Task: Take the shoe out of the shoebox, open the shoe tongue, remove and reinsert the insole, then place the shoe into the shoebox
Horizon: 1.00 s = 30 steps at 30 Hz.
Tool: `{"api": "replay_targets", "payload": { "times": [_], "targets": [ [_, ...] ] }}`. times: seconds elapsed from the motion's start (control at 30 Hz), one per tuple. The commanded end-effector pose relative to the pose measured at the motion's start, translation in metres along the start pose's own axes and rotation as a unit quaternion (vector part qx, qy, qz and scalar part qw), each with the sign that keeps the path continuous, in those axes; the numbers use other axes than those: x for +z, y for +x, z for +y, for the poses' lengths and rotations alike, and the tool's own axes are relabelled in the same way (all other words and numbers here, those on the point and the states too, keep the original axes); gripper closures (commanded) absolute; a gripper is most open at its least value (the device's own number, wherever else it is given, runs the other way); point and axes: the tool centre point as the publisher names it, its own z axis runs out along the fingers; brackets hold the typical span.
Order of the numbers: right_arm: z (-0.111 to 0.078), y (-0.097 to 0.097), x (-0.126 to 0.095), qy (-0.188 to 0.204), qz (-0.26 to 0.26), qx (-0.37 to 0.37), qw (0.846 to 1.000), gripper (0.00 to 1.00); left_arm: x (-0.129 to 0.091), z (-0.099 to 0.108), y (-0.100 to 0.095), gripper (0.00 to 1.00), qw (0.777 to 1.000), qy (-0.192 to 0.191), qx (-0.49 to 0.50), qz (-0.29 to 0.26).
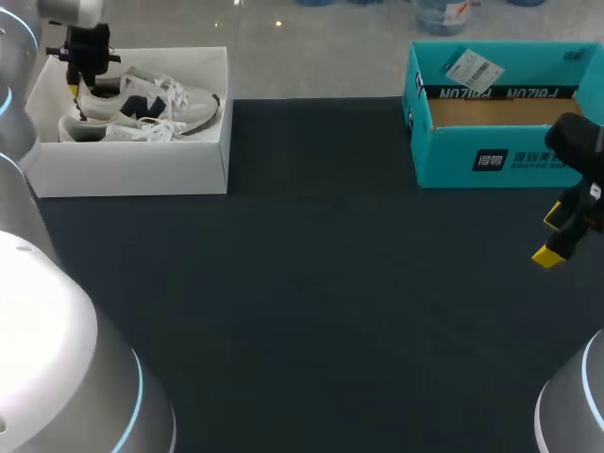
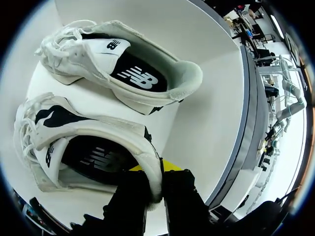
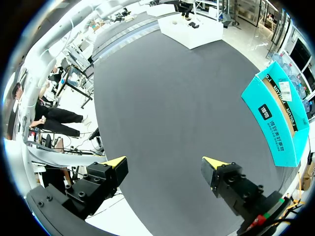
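Note:
A white shoebox [image 1: 142,170] stands at the table's far left with two white sneakers with dark markings in it. My left gripper [image 1: 77,90] hangs over the box's left end. In the left wrist view the left gripper [image 2: 152,167] is shut on the heel collar of the nearer sneaker [image 2: 83,132], one finger inside and one outside. The other sneaker [image 2: 123,64] lies beyond it on the box floor. My right gripper [image 1: 553,236] hovers open at the table's right edge with nothing between its fingers [image 3: 115,161].
A teal cardboard box [image 1: 500,156] with a brown inside stands at the far right, just beyond the right gripper; it also shows in the right wrist view [image 3: 280,118]. Dark cloth covers the table [image 1: 311,302] between the two boxes.

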Motion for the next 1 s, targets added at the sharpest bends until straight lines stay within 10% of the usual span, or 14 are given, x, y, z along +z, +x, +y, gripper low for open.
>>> {"api": "replay_targets", "payload": {
  "times": [0.03,0.23,0.5,1.0],
  "targets": [
    [0.002,-0.001,0.001,0.002,0.001,0.001,1.000,0.00,0.002,0.004,-0.002,1.00,1.000,-0.002,0.000,0.004],
    [0.002,-0.001,0.001,0.002,0.001,0.001,1.000,0.00,0.003,0.004,-0.001,0.00,1.000,0.000,0.000,0.002],
    [0.002,-0.001,0.001,0.002,0.001,0.001,1.000,0.00,-0.006,0.002,0.007,0.00,1.000,0.000,-0.015,-0.010],
    [0.002,-0.001,0.001,0.002,0.001,0.001,1.000,0.00,-0.099,-0.040,0.046,0.00,0.995,0.014,-0.021,-0.100]
  ]
}}
